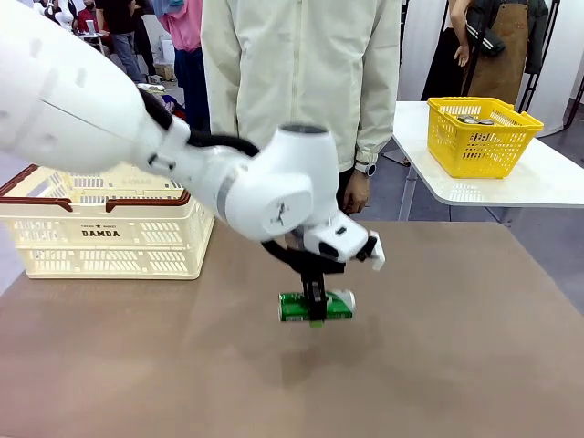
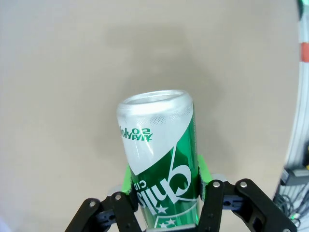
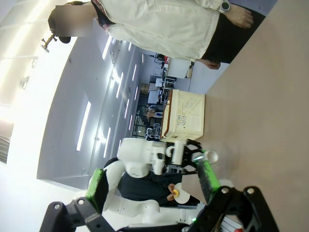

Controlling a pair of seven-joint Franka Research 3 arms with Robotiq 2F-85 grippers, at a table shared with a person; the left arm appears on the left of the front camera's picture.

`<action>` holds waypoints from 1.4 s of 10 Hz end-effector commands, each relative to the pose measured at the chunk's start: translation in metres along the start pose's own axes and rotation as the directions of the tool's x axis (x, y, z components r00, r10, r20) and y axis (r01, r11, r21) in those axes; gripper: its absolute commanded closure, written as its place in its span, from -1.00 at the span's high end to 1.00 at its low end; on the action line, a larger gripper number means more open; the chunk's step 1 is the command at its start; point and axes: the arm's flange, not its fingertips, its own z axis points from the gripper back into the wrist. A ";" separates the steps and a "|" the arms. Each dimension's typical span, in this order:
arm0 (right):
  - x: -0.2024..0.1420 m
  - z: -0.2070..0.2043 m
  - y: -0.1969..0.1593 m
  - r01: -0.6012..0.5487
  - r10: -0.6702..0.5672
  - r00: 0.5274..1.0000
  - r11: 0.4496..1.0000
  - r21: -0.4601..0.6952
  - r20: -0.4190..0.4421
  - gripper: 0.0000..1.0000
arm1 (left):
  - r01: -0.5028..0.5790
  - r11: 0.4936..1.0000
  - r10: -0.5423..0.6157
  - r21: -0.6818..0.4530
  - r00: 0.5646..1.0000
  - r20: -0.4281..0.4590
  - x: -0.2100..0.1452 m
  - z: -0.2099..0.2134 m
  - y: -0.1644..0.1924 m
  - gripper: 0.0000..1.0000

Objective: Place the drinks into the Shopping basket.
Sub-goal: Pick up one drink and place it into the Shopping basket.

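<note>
The green can [image 1: 316,307], silver-topped with white lettering, perhaps "Chil", sits clamped sideways in the left gripper [image 1: 316,318]; cream Shopping basket [image 1: 109,242] reads "DAMDA"; right gripper [image 3: 150,173] spread apart.

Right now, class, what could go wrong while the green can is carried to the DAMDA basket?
1. The left gripper pinches the green can sideways on its smooth round wall; it may pivot or slip during the swing.
2. The Shopping basket has a raised rim and handles; a low carry could knock the can against them.
3. The person's hand hangs near the arm.
</note>
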 end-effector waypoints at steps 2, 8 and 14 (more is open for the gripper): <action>0.002 0.000 0.005 0.001 -0.001 1.000 1.000 0.007 0.001 1.00 | 0.026 1.000 -0.026 0.002 0.998 -0.050 -0.001 0.116 -0.007 -1.00; 0.002 0.000 0.005 0.001 -0.001 1.000 1.000 0.007 0.001 1.00 | 0.138 0.990 -0.138 -0.019 0.990 -0.020 0.004 0.164 -0.014 -1.00; 0.002 0.000 0.005 0.001 -0.001 1.000 1.000 0.007 0.001 1.00 | 0.177 0.981 -0.183 0.076 0.980 0.081 -0.028 0.209 0.027 -1.00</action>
